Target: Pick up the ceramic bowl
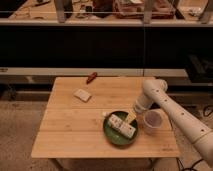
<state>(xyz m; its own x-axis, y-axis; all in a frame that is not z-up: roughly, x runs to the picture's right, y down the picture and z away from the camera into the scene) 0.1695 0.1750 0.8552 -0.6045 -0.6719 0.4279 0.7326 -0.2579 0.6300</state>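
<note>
— Where does the wide, shallow, dark-green glazed ceramic bowl (121, 131) sit?

— On the light wooden bench (70, 127), toward its front right part, flat and upright. A translucent white cup (152, 120) stands just beside its right rim.

— And the claw (122, 125)?

— It hangs over the far-right part of the bowl. Its pale body runs slantwise from upper right to lower left, over the dish's rim. The white arm (165, 107) comes in from the right, passing above the cup.

— So which way must it go?

— Hardly sideways at all. The bowl lies beneath the claw, so I judge the move to be mostly downward, toward a rim. The far-right rim looks closest to the wrist.

— Is the claw spread or pinching?

— Spread; I cannot tell whether it touches the glaze.

— Anything else nearby?

— A small pale rectangular sponge (82, 94) and a red-brown oblong object (91, 77), both well apart at the back left.
</note>
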